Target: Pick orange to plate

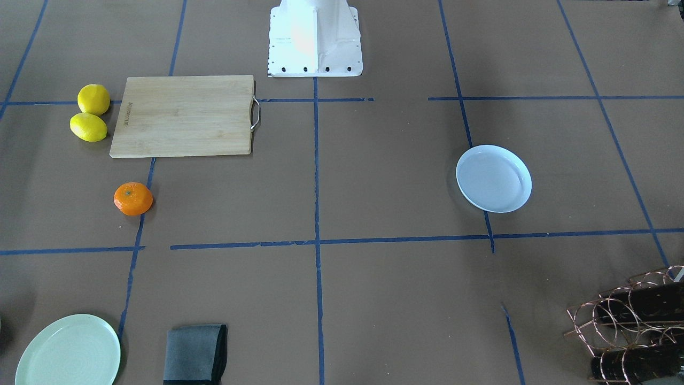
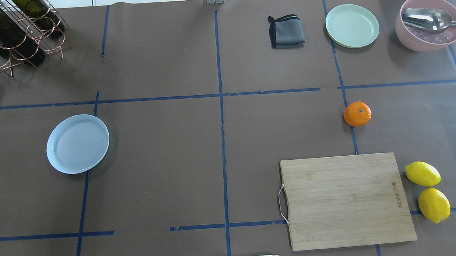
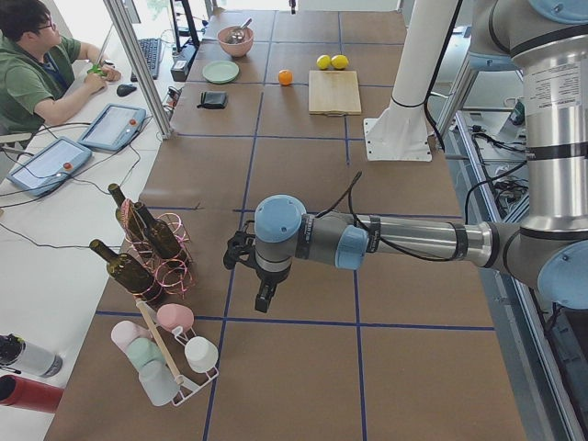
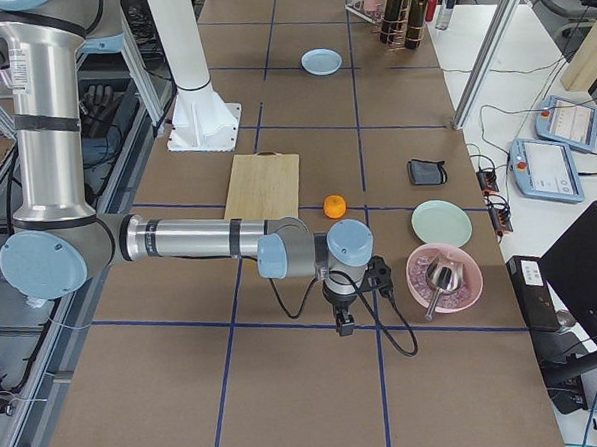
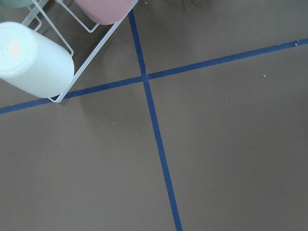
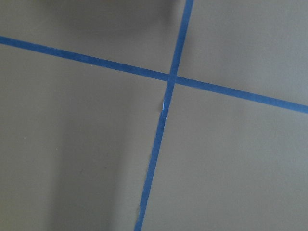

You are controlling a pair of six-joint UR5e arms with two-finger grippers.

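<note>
The orange (image 2: pixel 357 113) lies alone on the brown table, just beyond the cutting board; it also shows as the orange (image 1: pixel 133 199) in the front-facing view. Far across the table on my left side rests the pale blue plate (image 2: pixel 77 143), bare inside, seen too as the plate (image 1: pixel 494 178). Neither arm reaches the overhead or front-facing views. My left gripper (image 3: pixel 265 299) hangs over the table's left end, near the bottle rack. My right gripper (image 4: pixel 342 326) hangs over the right end beside the pink bowl. I cannot tell whether either is open or shut. The right wrist view shows only taped table; the left also shows the cup rack.
A wooden cutting board (image 2: pixel 345 200) lies near the robot base with two lemons (image 2: pixel 428 195) beside it. At the far edge stand a green plate (image 2: pixel 352 25), a folded grey cloth (image 2: pixel 286 31), a pink bowl with spoon (image 2: pixel 429 22) and a copper bottle rack (image 2: pixel 12 32). A cup rack (image 5: pixel 53 53) shows by the left wrist.
</note>
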